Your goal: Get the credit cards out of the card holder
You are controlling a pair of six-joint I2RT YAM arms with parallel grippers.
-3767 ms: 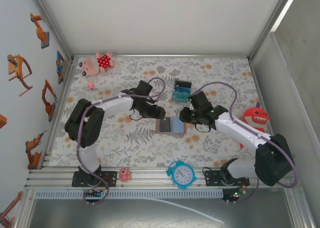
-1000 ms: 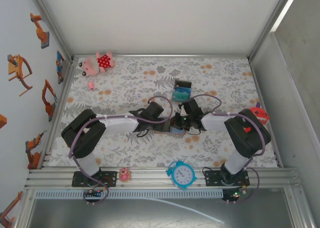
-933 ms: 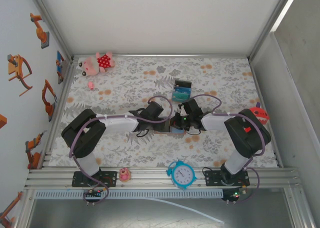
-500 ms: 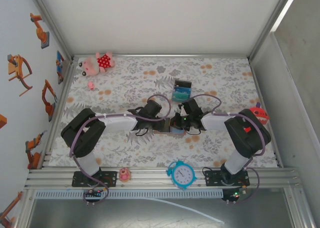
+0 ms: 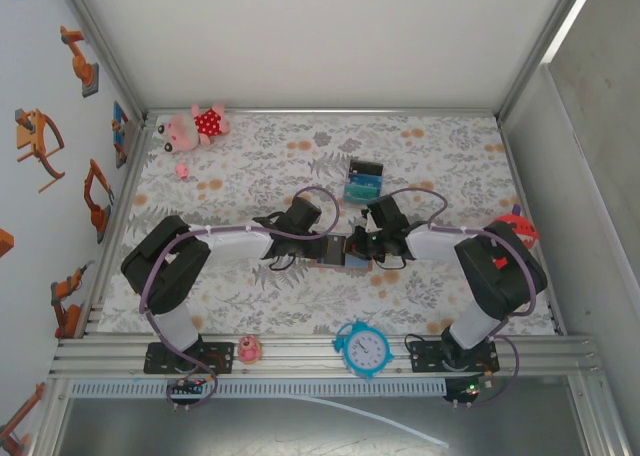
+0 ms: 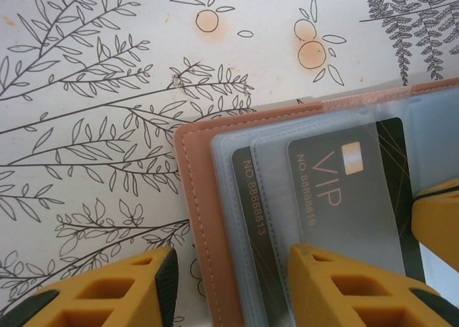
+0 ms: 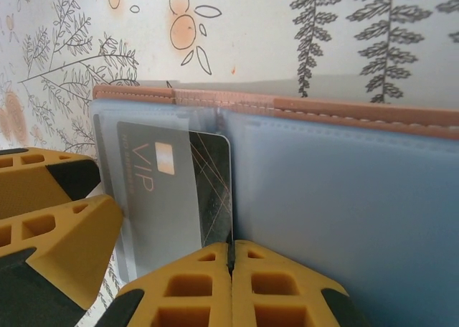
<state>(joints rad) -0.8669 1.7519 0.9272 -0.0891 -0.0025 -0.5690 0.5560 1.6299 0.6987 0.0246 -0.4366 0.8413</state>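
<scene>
Progress: holder (image 6: pixel 195 219) open, no card free yet. My right fingers (image 7: pixel 186 298) pinch the VIP card (image 7: pixel 208 183); left fingers (image 6: pixel 337 284) partly open astride the holder's edge.

Left pincer (image 5: pixel 328 246), card holder (image 5: pixel 341 261), right pincer (image 5: pixel 362 244)

The tan card holder (image 6: pixel 195 198) lies open flat, a dark VIP card (image 6: pixel 344 191) protruding from its clear pocket.

Two white arms (image 5: pixel 232 244) with black joints, looped purple cables (image 5: pixel 322 189), yellow-orange ribbed pincer fingers (image 6: pixel 107 291), black tips.
</scene>
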